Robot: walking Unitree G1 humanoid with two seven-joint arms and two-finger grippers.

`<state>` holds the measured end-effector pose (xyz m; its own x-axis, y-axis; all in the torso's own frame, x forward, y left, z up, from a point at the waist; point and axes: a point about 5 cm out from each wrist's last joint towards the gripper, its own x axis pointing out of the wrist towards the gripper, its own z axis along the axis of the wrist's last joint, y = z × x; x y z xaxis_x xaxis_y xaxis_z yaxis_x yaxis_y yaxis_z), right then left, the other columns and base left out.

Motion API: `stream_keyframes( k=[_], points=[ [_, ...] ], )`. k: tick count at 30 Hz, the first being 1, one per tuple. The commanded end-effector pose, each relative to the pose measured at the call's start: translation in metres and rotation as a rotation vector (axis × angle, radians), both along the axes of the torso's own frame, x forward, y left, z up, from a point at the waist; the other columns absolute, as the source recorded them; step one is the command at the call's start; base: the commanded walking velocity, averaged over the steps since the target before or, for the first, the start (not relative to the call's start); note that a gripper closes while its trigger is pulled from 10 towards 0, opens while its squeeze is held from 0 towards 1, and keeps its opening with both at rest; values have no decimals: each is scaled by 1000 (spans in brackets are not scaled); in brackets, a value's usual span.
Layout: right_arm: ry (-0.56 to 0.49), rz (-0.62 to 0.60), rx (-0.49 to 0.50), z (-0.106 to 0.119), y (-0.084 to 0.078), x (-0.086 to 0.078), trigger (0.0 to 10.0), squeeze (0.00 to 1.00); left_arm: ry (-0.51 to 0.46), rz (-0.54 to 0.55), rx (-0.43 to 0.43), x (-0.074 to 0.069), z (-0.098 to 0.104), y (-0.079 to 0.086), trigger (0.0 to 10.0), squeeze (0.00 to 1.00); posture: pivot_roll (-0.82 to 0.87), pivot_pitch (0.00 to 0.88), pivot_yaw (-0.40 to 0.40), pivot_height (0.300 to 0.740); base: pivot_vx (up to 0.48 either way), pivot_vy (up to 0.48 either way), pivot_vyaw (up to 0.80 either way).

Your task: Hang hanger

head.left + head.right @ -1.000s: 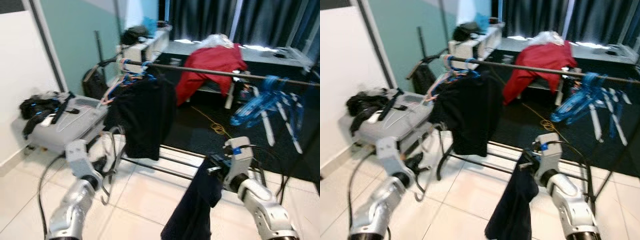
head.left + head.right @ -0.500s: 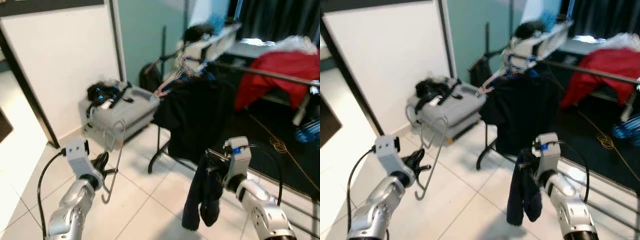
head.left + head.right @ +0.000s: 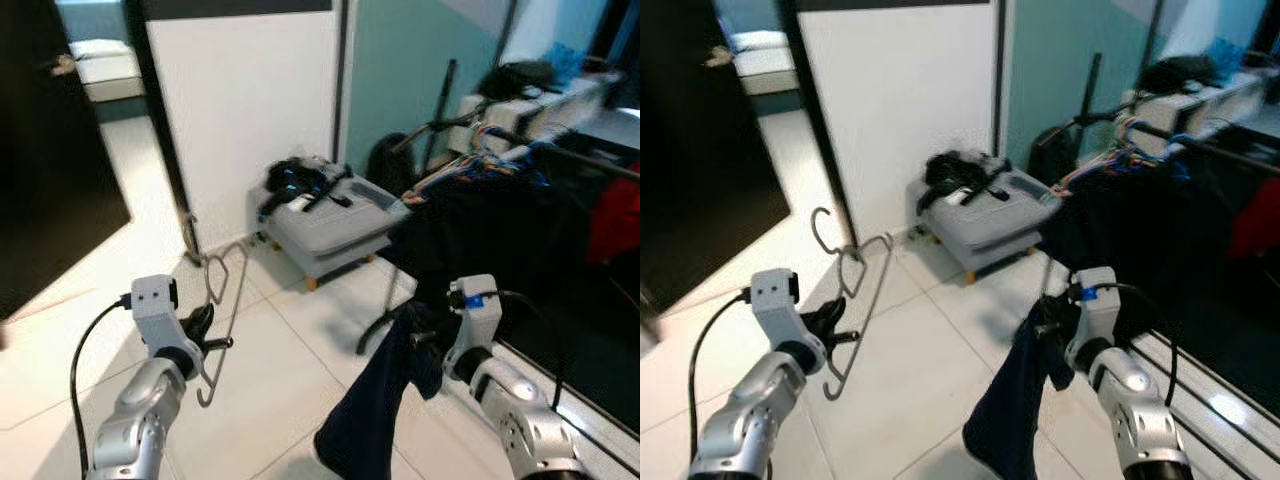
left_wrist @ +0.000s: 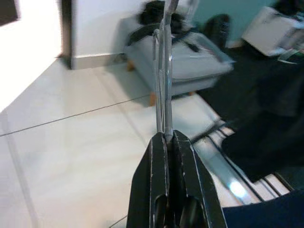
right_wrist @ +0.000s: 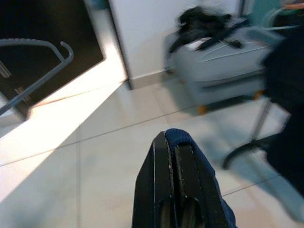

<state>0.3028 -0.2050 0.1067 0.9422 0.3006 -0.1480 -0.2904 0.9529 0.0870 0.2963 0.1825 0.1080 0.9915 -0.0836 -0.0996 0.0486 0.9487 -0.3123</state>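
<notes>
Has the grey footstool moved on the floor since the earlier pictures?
No. The footstool keeps its place beside the white wall and the rack's end; its shift in the picture comes from the camera turning.

The left end effector (image 3: 825,330) is closed on a grey wire hanger (image 3: 855,300) and holds it upright above the white tiled floor (image 3: 910,400). The right end effector (image 3: 1050,325) grips a dark blue garment (image 3: 1015,400) that hangs down toward the floor. Behind them a grey footstool (image 3: 990,220) with black items on top stands by the white wall (image 3: 900,110), just beside a clothes rack (image 3: 1160,135) carrying dark clothes.
</notes>
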Motion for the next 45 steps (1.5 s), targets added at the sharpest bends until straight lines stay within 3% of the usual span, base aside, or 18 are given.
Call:
stream_keyframes(
  k=[1,7,11,14,16,18,20,23,29,33,45],
  points=[
    [-17,4,6,2,0,1,10000,0,7,-1,0,-1,-1,1,10000,0,21,0,-31,740,0,0,794],
    [-22,6,-17,2,0,-5,10000,0,14,2,22,-11,-1,0,10000,0,7,0,-34,740,0,0,794],
    [-3,53,37,3,10,-52,10000,0,57,-38,-35,-61,-6,-6,10000,0,-7,0,-40,740,0,0,794],
    [4,69,62,2,16,-69,10000,0,49,-82,-14,-74,-7,-11,10000,0,-14,0,-40,740,0,0,790],
    [-4,58,78,2,16,-73,10000,0,38,-88,-26,-74,-7,-11,10000,0,-21,0,-36,740,0,0,781],
    [-10,45,110,3,15,-69,10000,0,15,-100,-36,-66,-4,-10,10000,0,-32,0,-28,740,0,0,775],
    [-27,35,147,7,13,-57,10000,0,-22,-125,-67,-48,3,-14,10000,0,-26,0,-35,740,0,0,775],
    [-28,49,147,8,15,-54,10000,0,-41,-167,-72,-40,9,-20,10000,0,-23,0,-36,740,0,0,775],
    [-11,54,155,11,13,-57,10000,0,-12,-229,-128,-45,10,-26,10000,0,-19,5,-38,740,0,0,773],
    [-10,53,161,12,14,-58,10000,0,6,-203,-168,-44,9,-22,10000,0,-16,10,-32,740,0,0,775],
    [-13,65,166,14,16,-57,10000,0,-15,-198,-73,-38,13,-24,10000,0,-4,10,-33,740,111,0,765]
  ],
)
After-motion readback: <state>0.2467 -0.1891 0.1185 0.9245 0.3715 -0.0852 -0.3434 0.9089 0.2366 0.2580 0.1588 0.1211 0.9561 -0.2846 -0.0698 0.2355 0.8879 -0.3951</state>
